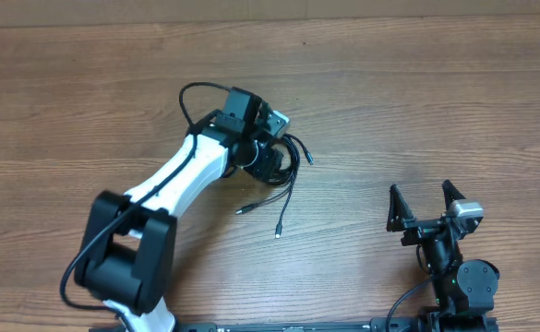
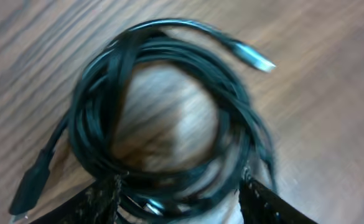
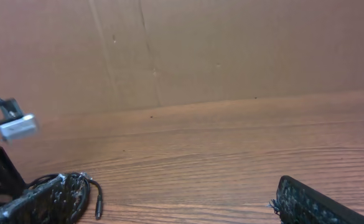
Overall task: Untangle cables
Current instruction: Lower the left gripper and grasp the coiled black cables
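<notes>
**Item 1: thin black cables with small plug connectors**. They are wound into a loose round coil of several overlapping loops, lying flat on the brown wood-grain table a little left of centre. In the overhead view, two free ends trail out of the coil toward the near edge, each ending in a small plug. In the left wrist view the coil fills the frame. A silver-tipped connector sticks out at upper right, and a longer black plug lies at lower left.

**Item 2: left gripper**, black, on the white arm. It is directly over the coil. Its fingers stand clearly apart and straddle the near arc of the loops, which passes between them. The cable lies loose on the wood and no pinch is visible.

**Item 3: right gripper**, black. It is at the near right of the table, well apart from the coil. Its jaws are spread wide in a V with nothing between them. From its own camera, the coil shows far off at lower left, beyond one textured finger.
</notes>
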{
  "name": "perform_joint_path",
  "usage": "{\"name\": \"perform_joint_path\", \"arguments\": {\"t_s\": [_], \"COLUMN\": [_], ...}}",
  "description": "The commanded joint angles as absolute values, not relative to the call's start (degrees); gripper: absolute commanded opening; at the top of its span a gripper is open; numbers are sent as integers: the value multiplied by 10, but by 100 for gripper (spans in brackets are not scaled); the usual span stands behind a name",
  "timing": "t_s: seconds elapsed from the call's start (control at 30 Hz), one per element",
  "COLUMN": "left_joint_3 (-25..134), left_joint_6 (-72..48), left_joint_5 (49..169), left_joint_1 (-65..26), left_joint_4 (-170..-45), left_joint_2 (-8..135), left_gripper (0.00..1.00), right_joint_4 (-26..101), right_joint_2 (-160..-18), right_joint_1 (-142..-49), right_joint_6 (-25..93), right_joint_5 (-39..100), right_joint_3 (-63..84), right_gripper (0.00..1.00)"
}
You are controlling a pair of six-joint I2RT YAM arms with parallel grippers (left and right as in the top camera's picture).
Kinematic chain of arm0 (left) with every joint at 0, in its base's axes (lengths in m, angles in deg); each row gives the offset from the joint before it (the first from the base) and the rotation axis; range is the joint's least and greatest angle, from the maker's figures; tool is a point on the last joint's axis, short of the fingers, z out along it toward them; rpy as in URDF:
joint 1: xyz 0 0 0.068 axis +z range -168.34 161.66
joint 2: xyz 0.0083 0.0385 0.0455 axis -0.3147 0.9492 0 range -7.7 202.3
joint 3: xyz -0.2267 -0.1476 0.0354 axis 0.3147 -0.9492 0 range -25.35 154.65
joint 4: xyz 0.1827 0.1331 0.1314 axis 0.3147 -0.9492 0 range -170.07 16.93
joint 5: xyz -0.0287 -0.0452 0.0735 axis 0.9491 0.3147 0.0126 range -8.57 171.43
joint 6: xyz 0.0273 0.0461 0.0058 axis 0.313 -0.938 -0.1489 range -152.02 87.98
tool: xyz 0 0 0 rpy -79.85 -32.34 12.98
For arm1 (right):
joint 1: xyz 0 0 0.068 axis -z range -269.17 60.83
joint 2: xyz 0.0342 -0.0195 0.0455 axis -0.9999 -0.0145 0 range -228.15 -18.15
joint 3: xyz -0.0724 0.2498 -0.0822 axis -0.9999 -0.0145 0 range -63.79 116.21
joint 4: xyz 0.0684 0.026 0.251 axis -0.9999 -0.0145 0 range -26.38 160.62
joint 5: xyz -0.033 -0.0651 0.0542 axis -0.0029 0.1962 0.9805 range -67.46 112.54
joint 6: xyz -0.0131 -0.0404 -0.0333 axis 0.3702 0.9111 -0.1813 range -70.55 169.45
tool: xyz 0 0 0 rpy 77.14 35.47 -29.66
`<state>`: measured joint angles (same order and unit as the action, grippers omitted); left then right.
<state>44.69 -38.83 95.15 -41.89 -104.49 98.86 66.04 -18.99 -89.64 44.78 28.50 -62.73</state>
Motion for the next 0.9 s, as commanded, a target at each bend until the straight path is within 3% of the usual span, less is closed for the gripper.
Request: {"name": "perform_joint_path", "arguments": {"t_s": [0.0, 0.17, 0.37, 0.57, 0.87], "left_joint_3": [449, 449, 449, 449, 474], "left_joint_6": [-236, -140, -125, -128, -203], "left_joint_5": [884, 846, 846, 833, 825], "left_joint_1": [-419, -419, -420, -420, -419], "left_joint_4": [-1039, -1038, -1029, -1027, -1073], "left_joint_2": [1019, 1043, 1060, 1063, 1037], "left_gripper": [62, 64, 63, 5, 4], "right_joint_4": [662, 662, 662, 662, 662], "right_joint_2": [-183, -183, -183, -183, -183], "right_joint_1": [-899, -899, -899, -899, -899], "right_joint_6": [450, 450, 450, 450, 450], "right_joint_5": [282, 282, 282, 282, 282], "right_joint_3": [-633, -633, -633, -633, -633], "right_gripper": [100, 100, 100, 100, 100]}}
